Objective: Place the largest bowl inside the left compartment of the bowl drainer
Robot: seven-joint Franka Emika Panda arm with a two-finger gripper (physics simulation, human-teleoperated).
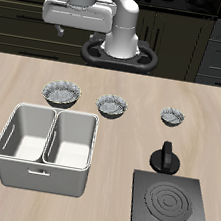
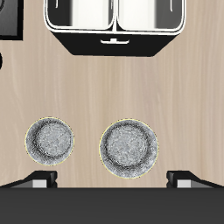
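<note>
The largest bowl point(image 1: 61, 95), grey-white speckled, stands upright on the table just behind the bowl drainer point(image 1: 42, 169). It also shows in the wrist view point(image 2: 130, 149). The drainer is a light grey tub with two deep wells, both empty; the wrist view shows its rim point(image 2: 116, 39). My gripper point(image 1: 59, 27) hangs high above the table's back edge, well above the bowl. In the wrist view my gripper point(image 2: 112, 178) is open and empty, its fingertips point(image 2: 39, 179) wide apart.
Two smaller speckled bowls point(image 1: 112, 105) point(image 1: 173, 116) stand in a row with the largest one; the middle one shows in the wrist view point(image 2: 50, 141). A flat black burner plate point(image 1: 171, 206) lies near the front edge, with a black knob point(image 1: 166, 157) behind it.
</note>
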